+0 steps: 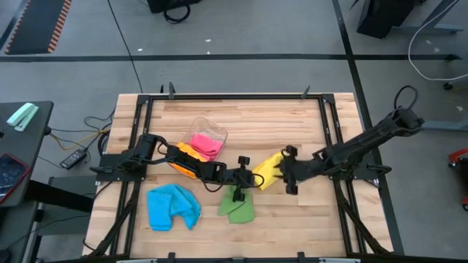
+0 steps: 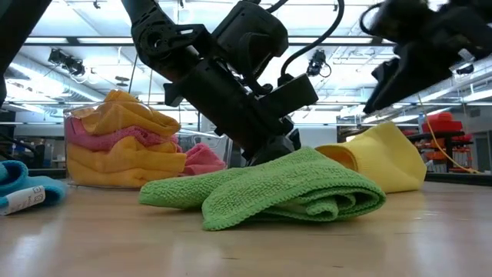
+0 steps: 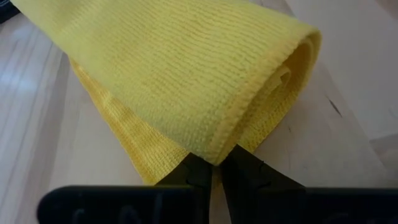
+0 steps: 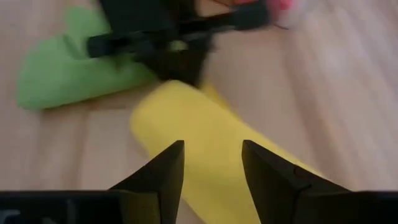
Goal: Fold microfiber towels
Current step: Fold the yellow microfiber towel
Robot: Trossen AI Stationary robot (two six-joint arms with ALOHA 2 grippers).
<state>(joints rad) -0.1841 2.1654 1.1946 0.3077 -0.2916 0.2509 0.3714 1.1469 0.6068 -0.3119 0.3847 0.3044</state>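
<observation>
A yellow towel [image 1: 269, 169] lies folded over itself on the table at mid-right; it also shows in the low view [image 2: 388, 158]. My left gripper [image 1: 251, 177] is shut on its left end. My right gripper [image 1: 289, 177] is open just above the towel's right part [image 4: 205, 130], touching nothing. A green towel [image 1: 238, 207] lies crumpled near the front centre, and a blue towel [image 1: 173, 207] lies crumpled at the front left. My left gripper pinches the yellow towel's hemmed edge [image 3: 214, 149] at its left end between its two fingers. The fingers come slanting down from the table's left. Whether they hold one layer or several, I cannot tell. The towel rests on the table, rolled over in a loose fold [image 3: 292, 68].
A clear plastic tub [image 1: 207, 133] at the back left of centre holds orange and pink towels [image 2: 123, 142]. The green towel [image 2: 269, 188] lies right in front of my left gripper. Black frame rails [image 1: 329, 124] run along the table's edges.
</observation>
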